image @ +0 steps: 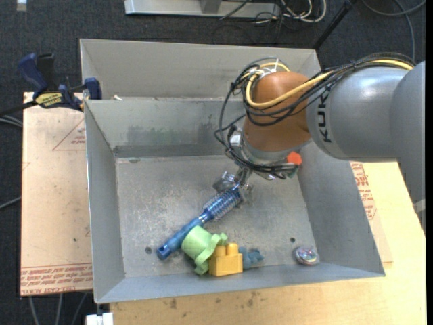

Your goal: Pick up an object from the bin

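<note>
The gripper (235, 184) sits low at the upper end of the blue brush (201, 220) lying slanted in the bin (101, 181), so grasping seems in hand; whether it is spread or pinching cannot be told, and lifting next needs a firm hold.

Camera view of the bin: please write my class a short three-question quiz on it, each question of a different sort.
1. Which thing in the bin lies nearest the claw? A) blue ribbed stick B) green cup C) small round silver thing
2. True or false: the yellow block lies against the far wall.
3. Fill in: the block beside the green cup is coloured ____.
Key: 1 A; 2 false; 3 yellow.
</note>
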You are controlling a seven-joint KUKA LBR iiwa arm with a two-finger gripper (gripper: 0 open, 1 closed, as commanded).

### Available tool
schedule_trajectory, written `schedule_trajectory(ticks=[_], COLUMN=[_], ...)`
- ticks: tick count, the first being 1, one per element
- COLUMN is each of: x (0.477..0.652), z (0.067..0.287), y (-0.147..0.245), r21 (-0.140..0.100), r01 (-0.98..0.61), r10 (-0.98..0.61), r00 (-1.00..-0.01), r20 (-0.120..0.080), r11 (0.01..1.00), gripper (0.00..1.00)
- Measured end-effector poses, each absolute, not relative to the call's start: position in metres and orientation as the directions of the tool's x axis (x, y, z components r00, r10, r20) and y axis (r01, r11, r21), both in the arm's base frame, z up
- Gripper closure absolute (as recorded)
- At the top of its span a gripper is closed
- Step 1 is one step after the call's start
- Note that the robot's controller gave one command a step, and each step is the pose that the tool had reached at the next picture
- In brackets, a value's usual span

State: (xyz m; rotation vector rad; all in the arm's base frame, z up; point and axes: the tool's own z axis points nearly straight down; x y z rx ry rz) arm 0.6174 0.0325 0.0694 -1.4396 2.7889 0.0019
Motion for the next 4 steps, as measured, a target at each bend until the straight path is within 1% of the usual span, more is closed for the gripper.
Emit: schedule_trajectory(ticks=[1, 2, 3, 4], x=[0.600, 0.619, 0.630, 0.640], z=[0.200, 0.067, 0.162, 0.068], y=[0.018, 0.029, 0.027, 0.016], r21=[-0.007, 0.002, -0.009, 0.003], r01=[-0.806, -0.824, -0.836, -0.746], r10=[-0.806, -0.824, -0.836, -0.746], r00=[-0.592, -0.567, -0.548, -0.666], r20=[-0.007, -0.004, -0.008, -0.002], r11=[0.592, 0.567, 0.548, 0.666], gripper=[1.00, 1.00, 1.00, 1.00])
